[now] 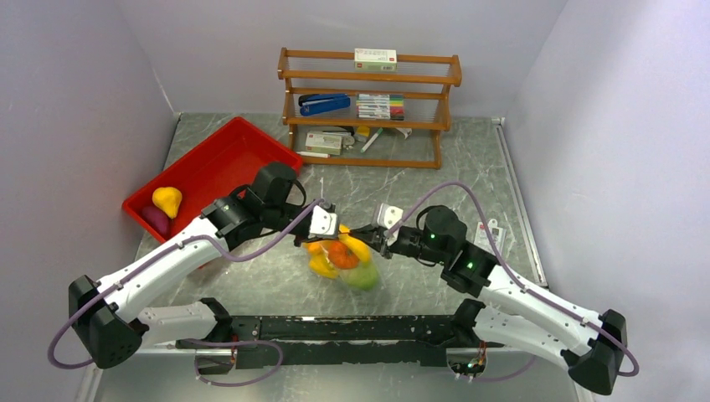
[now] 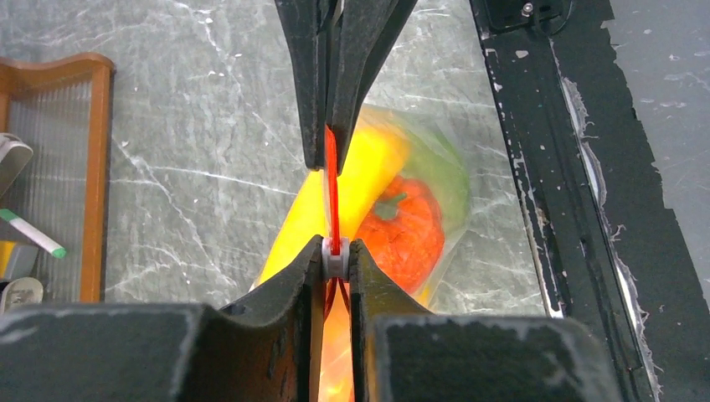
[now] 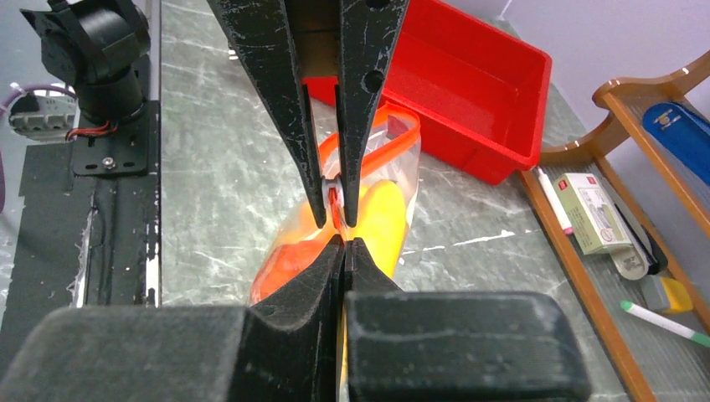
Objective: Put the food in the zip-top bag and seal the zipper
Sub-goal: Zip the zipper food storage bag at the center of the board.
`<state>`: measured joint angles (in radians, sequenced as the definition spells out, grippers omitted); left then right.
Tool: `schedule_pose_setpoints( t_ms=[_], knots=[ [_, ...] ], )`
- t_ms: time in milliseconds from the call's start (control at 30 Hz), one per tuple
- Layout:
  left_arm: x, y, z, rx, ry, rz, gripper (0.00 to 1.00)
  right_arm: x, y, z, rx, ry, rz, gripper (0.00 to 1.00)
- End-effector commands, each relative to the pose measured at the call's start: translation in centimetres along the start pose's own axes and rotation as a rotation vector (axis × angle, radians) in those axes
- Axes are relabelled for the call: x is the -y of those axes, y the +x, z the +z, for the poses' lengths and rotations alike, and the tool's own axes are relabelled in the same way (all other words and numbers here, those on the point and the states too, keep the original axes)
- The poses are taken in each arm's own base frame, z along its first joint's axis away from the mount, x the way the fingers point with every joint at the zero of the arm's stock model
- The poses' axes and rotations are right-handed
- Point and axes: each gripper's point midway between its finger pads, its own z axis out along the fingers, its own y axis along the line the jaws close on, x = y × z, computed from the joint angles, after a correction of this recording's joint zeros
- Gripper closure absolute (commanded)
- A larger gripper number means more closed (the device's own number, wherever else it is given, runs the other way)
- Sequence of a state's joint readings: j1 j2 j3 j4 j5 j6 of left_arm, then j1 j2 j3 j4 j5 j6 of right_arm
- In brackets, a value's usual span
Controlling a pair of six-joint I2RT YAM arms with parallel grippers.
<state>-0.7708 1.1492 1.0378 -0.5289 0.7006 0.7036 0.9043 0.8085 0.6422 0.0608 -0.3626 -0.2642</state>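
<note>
The zip-top bag hangs between both grippers above the table. It holds an orange pepper, a yellow piece and a green fruit. My left gripper is shut on the white slider of the zipper. My right gripper is shut on the bag's top edge, facing the left gripper's fingers. The red-orange strip runs as a single line between the grippers. Beyond the left gripper it spreads into an open loop. A yellow pear lies in the red tray.
A dark red piece lies beside the pear in the tray. A wooden shelf with office supplies stands at the back. A black base rail runs along the near edge. A small white card lies at the right.
</note>
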Motion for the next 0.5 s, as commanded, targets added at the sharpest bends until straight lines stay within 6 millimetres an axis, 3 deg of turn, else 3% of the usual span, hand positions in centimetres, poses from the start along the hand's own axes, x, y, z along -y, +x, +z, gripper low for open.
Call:
schedule_pose_setpoints(
  t_ms=[0, 167, 467],
  knots=[
    [0.3, 1.9, -0.6, -0.082, -0.017, -0.039, 0.9, 1.0, -3.0, -0.8, 0.105, 0.053, -0.028, 1.0],
    [-0.2, 2.7, -1.7, -0.147, -0.074, -0.035, 0.9, 1.9, -4.8, -2.7, 0.137, 0.122, -0.038, 1.0],
    [-0.6, 4.2, -2.8, -0.229, -0.116, -0.053, 0.91, 2.3, -4.7, -4.2, 0.121, 0.176, -0.021, 1.0]
  ],
)
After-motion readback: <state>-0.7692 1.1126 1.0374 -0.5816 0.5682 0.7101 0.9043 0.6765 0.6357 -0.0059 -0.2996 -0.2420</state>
